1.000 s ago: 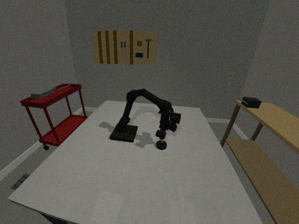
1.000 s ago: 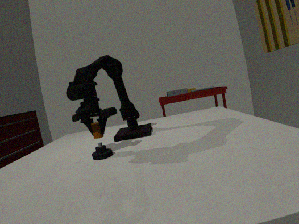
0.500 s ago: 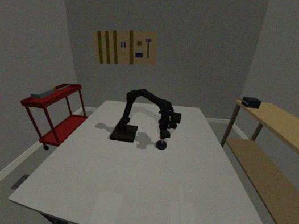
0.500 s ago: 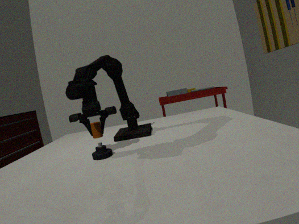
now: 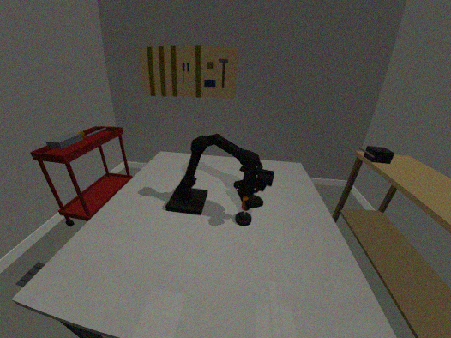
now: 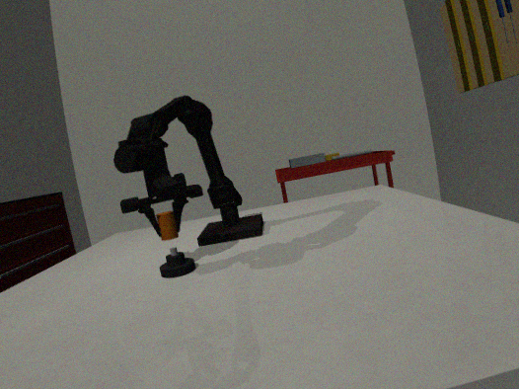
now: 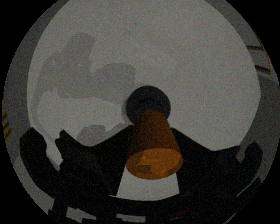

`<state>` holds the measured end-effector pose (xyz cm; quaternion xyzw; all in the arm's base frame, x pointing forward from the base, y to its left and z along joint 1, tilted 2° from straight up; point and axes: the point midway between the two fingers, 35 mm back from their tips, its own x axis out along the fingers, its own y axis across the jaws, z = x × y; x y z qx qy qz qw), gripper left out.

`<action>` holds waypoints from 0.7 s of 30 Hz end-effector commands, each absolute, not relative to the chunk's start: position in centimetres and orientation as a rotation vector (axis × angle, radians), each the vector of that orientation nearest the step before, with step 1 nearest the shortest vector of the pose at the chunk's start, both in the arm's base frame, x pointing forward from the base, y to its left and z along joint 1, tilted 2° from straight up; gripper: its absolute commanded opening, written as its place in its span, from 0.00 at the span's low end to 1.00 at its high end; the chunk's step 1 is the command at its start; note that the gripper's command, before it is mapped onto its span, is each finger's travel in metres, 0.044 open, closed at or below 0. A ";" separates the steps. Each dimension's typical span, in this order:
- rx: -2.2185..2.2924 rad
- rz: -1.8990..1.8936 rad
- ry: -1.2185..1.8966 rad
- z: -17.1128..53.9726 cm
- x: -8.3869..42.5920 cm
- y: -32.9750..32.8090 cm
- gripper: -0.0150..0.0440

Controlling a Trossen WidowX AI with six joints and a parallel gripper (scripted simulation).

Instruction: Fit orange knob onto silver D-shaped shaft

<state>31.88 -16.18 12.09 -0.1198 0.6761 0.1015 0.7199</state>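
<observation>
The orange knob [image 5: 244, 203] [image 6: 168, 225] [image 7: 153, 141] is held upright, or nearly so, between the fingers of my gripper [image 6: 168, 231] [image 7: 151, 130], which is shut on it. The round dark pedestal [image 5: 243, 219] [image 6: 178, 268] [image 7: 148, 95] stands on the table. Its short silver shaft [image 6: 173, 251] points up just below the knob, with a visible gap between them in the exterior view. The knob's underside hole and the shaft's flat side cannot be made out. In the wrist view the knob covers the shaft and part of the pedestal.
The arm's base [image 5: 187, 201] [image 6: 231, 229] stands on the white table [image 5: 193, 268] [image 6: 321, 308] near the pedestal. A red cart [image 5: 96, 196] [image 6: 335, 165] and a wooden bench [image 5: 386, 242] stand off the table's sides. Arm shadows lie across the table.
</observation>
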 end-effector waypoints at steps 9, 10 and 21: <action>-0.513 0.461 1.453 12.1 31.5 -15.9 0.25; -0.533 0.480 1.449 12.1 31.5 -15.9 0.25; -0.750 0.684 1.391 12.1 31.6 -16.1 0.25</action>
